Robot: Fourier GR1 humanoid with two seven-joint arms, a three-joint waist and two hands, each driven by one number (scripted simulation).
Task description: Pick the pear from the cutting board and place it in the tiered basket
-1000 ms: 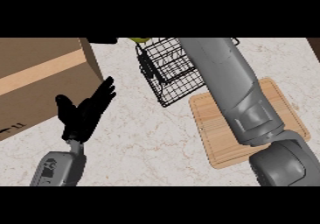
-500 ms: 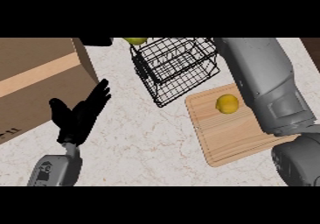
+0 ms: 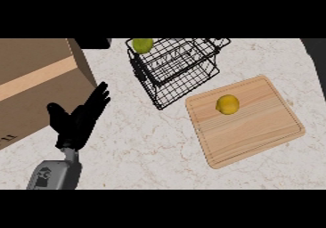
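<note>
Green-yellow pear [image 3: 142, 44] lies in wire basket [image 3: 175, 71], far side; yellow fruit [image 3: 226, 104] on cutting board [image 3: 244, 120]. Left hand [image 3: 77, 120] resting, fingers straight, empty. Right hand unseen. Placing looks done.

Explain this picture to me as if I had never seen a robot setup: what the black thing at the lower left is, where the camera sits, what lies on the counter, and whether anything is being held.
The camera sits in a humanoid robot's head and looks steeply down at a pale kitchen counter. The black shape at the lower left is the left robot hand on its grey forearm; its fingers are straight and it holds nothing. The dark grey strip at the right edge is probably part of the right arm; its hand is out of view.

On the counter lies a wooden cutting board with a yellow lemon resting on it, untouched. To the board's upper left stands a black wire tiered basket, the place where the pear should go. A second yellow-green fruit shows at the basket's far corner. A brown cardboard box fills the upper left.
</note>
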